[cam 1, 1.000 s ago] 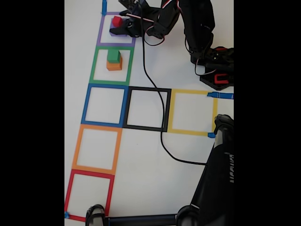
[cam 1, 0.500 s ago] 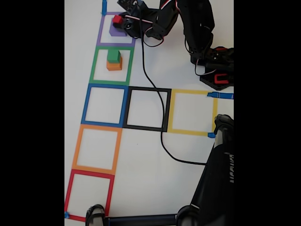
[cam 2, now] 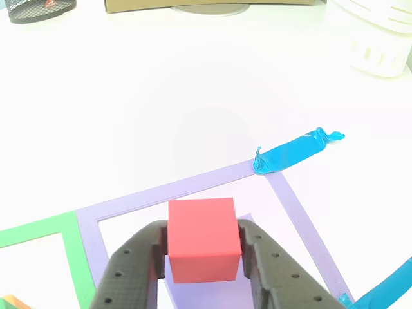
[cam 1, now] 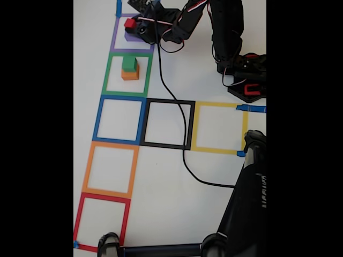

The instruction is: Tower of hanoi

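- The black arm reaches from its base (cam 1: 247, 80) near the table's right edge across to the top-left corner of the table (cam 1: 171, 187), as the fixed view shows it.
- The jaws (cam 2: 203, 257) are closed against the two sides of the red cube (cam 2: 202, 248), which sits squarely between the two black fingers (cam 2: 138, 261); in the other view the cube's top face is level.
- In the fixed view the red cube (cam 1: 129, 23) is over the purple cube (cam 1: 131, 35), inside the purple tape square (cam 1: 114, 40) at the top of the left column. Whether it touches the purple cube or hangs just above it, I cannot tell.
- A pale purple surface shows just under the red cube in the other view, between the fingers.
- The green cube (cam 1: 129, 62) sits on top of the orange cube (cam 1: 129, 74), and the pair stands inside the green tape square (cam 1: 106, 75) just below the purple one.
- Down the left edge follow a blue tape square (cam 1: 98, 119), an orange tape square (cam 1: 88, 168) and a red tape square (cam 1: 78, 219), all with nothing standing in them.
- A black tape square (cam 1: 191, 126) and a yellow tape square (cam 1: 194, 128) run right from the blue one.
- A black cable (cam 1: 185, 155) trails from the arm across the black square towards the bottom right.
- A twisted strip of blue tape (cam 2: 296, 152) marks the purple square's corner in the other view.
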`<action>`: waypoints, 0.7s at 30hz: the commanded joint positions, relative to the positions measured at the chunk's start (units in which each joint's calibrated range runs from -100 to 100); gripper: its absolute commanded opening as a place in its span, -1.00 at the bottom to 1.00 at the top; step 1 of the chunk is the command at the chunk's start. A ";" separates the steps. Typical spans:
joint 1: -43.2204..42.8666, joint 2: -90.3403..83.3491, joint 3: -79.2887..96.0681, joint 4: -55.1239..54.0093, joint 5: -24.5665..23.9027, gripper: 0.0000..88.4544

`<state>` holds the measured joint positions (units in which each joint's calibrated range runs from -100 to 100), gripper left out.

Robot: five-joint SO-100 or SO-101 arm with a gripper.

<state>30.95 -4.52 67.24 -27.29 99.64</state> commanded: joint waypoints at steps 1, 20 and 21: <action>-1.71 -19.99 -3.42 23.97 0.36 -0.96; -13.79 -40.34 -60.61 114.33 0.36 -0.97; -14.75 -39.93 -62.70 115.95 0.36 -0.97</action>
<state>19.37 -45.55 16.42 80.98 100.00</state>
